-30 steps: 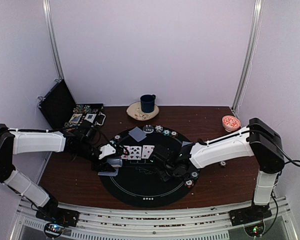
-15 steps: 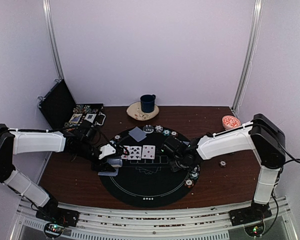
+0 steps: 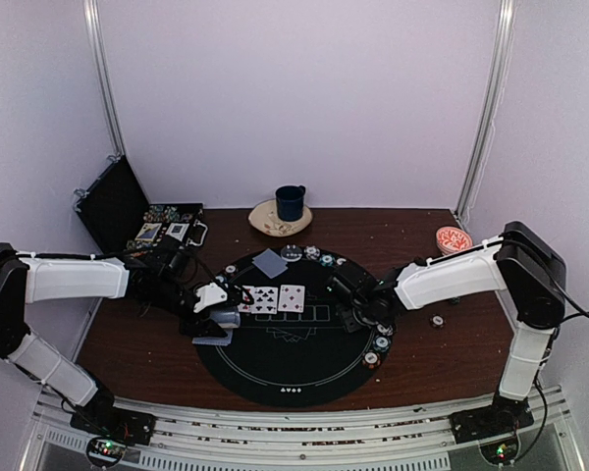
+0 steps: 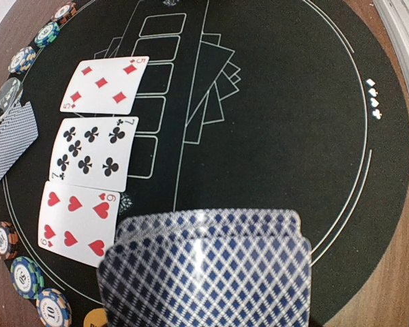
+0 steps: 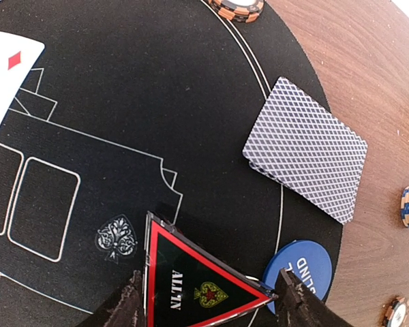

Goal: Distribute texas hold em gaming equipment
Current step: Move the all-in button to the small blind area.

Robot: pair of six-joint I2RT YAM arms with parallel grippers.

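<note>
Right, wide view first: the brown table carries the round black mat, and both arms reach in over it. The left gripper hangs over the mat's left side, pinched narrow on a fanned pack of cards, patterned backs toward its wrist camera. Just beyond, three face-up cards lie in a neat row along the printed boxes: five of diamonds, seven of clubs, six of hearts.

Over on the right, the right gripper stands fairly wide because it has the triangle marker clamped across its width, a finger on each side, near the mat's rim. A face-down pile sits on the rim just beyond. The blue disc lies right beside the marker's tip, and chips dot the edge.

My read is that the marker is headed for that right-hand seat. To do it well, bring it down flat onto bare felt between the printed spade and the blue disc. Don't cover the disc or nudge the pile. Spread the fingers only once it rests, then lift straight up so it doesn't skid.
</note>
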